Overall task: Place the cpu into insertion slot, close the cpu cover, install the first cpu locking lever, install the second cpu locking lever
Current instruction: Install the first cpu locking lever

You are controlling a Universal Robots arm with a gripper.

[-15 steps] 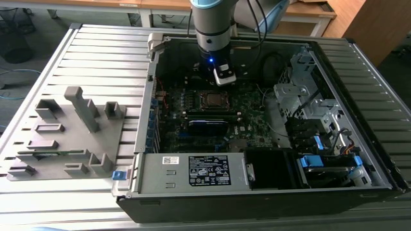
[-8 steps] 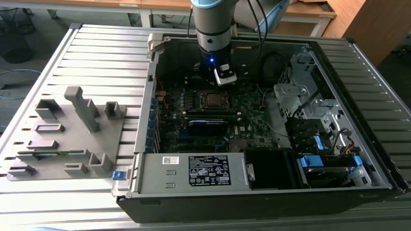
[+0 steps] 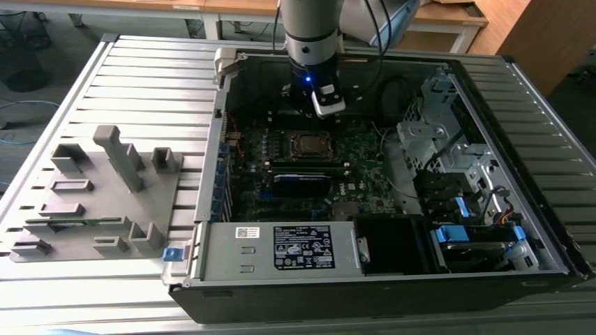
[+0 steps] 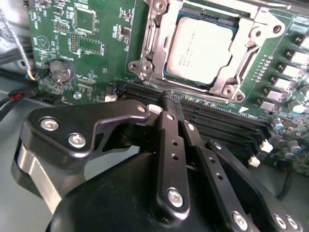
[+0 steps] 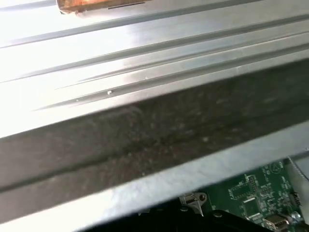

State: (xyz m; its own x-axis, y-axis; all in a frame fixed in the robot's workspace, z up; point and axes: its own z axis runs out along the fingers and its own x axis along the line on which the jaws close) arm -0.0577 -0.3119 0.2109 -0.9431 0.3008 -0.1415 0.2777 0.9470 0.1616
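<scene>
1. In the second wrist view our gripper (image 4: 170,99) has its fingers closed together at the tip, and we see nothing between them.
2. The cpu (image 4: 203,48) already lies in the slot (image 4: 145,67), its silver top exposed; the gripper hovers just beside the socket, above the memory slots (image 4: 227,121).
3. In the exterior view the gripper (image 3: 328,108) hangs over the board just behind the socket (image 3: 310,144).
4. We judge the cover is already down. Pressing it over a badly seated chip could bend contacts.
5. A low approach could strike the memory slots.
</scene>
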